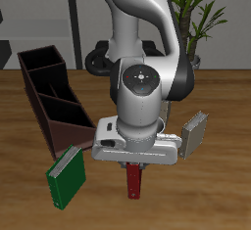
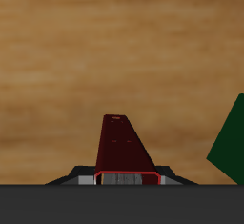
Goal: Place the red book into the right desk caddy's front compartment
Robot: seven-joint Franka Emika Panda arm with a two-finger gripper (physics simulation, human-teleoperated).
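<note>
The red book (image 1: 132, 181) hangs upright under my gripper (image 1: 132, 167), near the table's front edge. The fingers are mostly hidden behind the hand, and the book's top end sits between them. In the wrist view the red book (image 2: 124, 144) runs straight out from the gripper (image 2: 122, 173) over bare wooden table. The right desk caddy (image 1: 61, 128), a dark maroon box split by dividers, stands apart from the gripper and reaches toward the back of the table. Its compartments look empty.
A green book (image 1: 67, 175) leans beside the caddy's near end, close to the red book; its edge is the green book (image 2: 229, 142) in the wrist view. A grey spiral notebook (image 1: 196, 132) stands on the gripper's other side. A potted plant (image 1: 201, 9) stands behind the table.
</note>
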